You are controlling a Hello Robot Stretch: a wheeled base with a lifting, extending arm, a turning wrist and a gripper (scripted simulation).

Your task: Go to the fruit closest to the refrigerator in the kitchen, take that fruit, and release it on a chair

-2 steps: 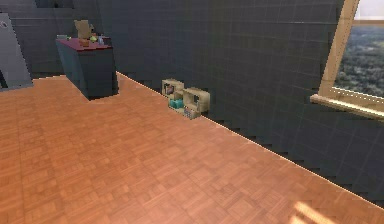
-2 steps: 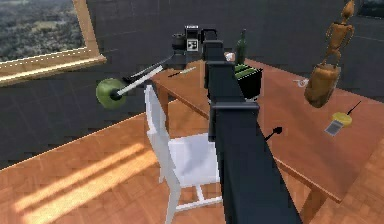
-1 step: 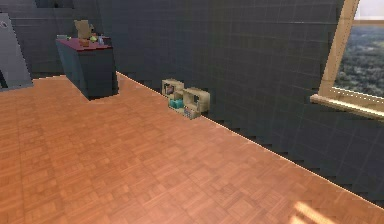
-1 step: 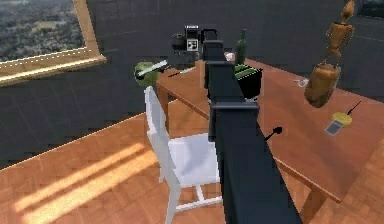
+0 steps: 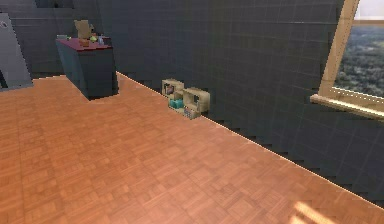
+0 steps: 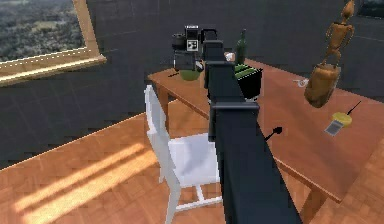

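Observation:
In the arm side view my dark arm rises from the bottom edge to the white marker squares. The gripper sits just left of them, above the near corner of a wooden table. A small yellow-green round thing, perhaps the fruit, lies at that corner under the gripper. I cannot tell whether the gripper holds anything. A white chair stands at the table's side, left of the arm, its seat bare.
On the table are a green bottle, a dark box, a small cup and a wooden figure. The forward view has a dark cabinet, small crates by the wall, a window and open wooden floor.

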